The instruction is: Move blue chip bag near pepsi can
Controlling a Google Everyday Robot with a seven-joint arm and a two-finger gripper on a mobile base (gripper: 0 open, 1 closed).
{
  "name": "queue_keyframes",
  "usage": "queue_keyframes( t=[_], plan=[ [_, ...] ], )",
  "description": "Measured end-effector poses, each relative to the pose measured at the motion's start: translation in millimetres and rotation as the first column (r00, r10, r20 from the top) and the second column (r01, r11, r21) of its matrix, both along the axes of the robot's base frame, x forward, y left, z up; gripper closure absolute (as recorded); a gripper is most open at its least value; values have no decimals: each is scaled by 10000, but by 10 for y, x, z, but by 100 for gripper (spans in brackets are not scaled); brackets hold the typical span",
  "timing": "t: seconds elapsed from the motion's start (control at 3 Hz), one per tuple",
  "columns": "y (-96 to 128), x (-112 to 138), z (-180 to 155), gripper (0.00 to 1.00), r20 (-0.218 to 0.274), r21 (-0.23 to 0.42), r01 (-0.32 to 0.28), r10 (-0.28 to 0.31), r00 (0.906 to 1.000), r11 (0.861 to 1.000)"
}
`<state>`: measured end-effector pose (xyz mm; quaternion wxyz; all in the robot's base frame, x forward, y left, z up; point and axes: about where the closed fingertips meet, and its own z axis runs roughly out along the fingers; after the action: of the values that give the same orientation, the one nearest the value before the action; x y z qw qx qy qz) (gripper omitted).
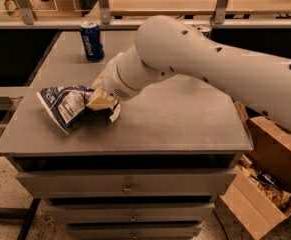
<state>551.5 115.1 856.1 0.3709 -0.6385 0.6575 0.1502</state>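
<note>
Camera view: claw clamped on blue chip bag edge; pepsi can well apart, further back
</note>
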Motion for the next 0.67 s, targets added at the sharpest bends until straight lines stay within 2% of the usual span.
queue_keyframes(
  t=[0.67],
  plan=[
    [-122,677,144,100,816,-161,622,-607,9948,9979]
  ],
)
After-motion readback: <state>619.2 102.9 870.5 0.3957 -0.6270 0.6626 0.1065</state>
